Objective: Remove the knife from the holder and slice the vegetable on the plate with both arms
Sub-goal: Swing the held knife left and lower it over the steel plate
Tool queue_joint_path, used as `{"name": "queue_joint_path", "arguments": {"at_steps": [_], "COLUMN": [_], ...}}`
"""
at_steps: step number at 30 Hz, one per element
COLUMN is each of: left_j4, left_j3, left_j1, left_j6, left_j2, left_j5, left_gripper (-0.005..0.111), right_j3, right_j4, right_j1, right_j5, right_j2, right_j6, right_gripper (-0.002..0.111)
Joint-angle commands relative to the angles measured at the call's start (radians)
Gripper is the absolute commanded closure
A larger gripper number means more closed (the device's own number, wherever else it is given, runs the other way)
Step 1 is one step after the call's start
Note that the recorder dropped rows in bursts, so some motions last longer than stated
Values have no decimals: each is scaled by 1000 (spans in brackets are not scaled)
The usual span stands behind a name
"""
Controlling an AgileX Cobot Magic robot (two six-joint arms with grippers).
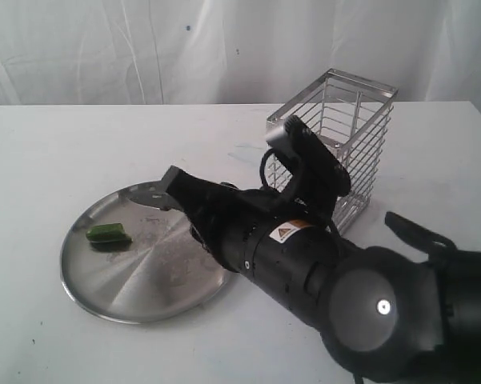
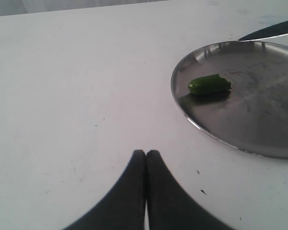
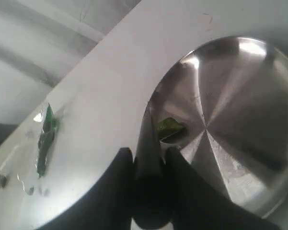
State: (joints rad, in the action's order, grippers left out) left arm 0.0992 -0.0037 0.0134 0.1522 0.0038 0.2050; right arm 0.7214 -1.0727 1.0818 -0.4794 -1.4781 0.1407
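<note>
White desk (image 1: 48, 160), pale curtain behind: the knife (image 3: 146, 129) is out over the steel plate (image 3: 239, 96), close to the vegetable (image 3: 170, 128).

The right pincer (image 3: 147, 153) is partly closed on the black knife. The blade points ahead across the rim, with the green piece just beside it and lying roughly crosswise; how high the blade is cannot be told. This arm is the nearer one, reaching low across the middle in front of the wire holder (image 1: 336, 136). The left pincer (image 2: 146, 154) is pressed together and empty, off the plate over bare desk.
</note>
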Motion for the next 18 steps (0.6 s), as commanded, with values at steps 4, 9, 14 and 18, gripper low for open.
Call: {"name": "queue_joint_path", "arguments": {"at_steps": [4, 9, 14, 18], "left_j4": [-2, -2, -2, -2], "left_j3": [4, 4, 4, 4], "left_j1": [-1, -1, -1, 9], "left_j6": [1, 1, 1, 1], "left_j2": [-4, -4, -4, -4], "left_j5": [-3, -3, -3, -3], "left_gripper": [107, 107, 107, 107], "right_j3": [-119, -173, -175, -185], "right_j4": [11, 127, 446, 459], "right_j1": [41, 46, 46, 44], "right_j5": [-61, -130, -247, -380], "right_j2": [0, -16, -77, -198], "right_j6": [184, 320, 596, 787], "right_gripper": [108, 108, 108, 108]}}
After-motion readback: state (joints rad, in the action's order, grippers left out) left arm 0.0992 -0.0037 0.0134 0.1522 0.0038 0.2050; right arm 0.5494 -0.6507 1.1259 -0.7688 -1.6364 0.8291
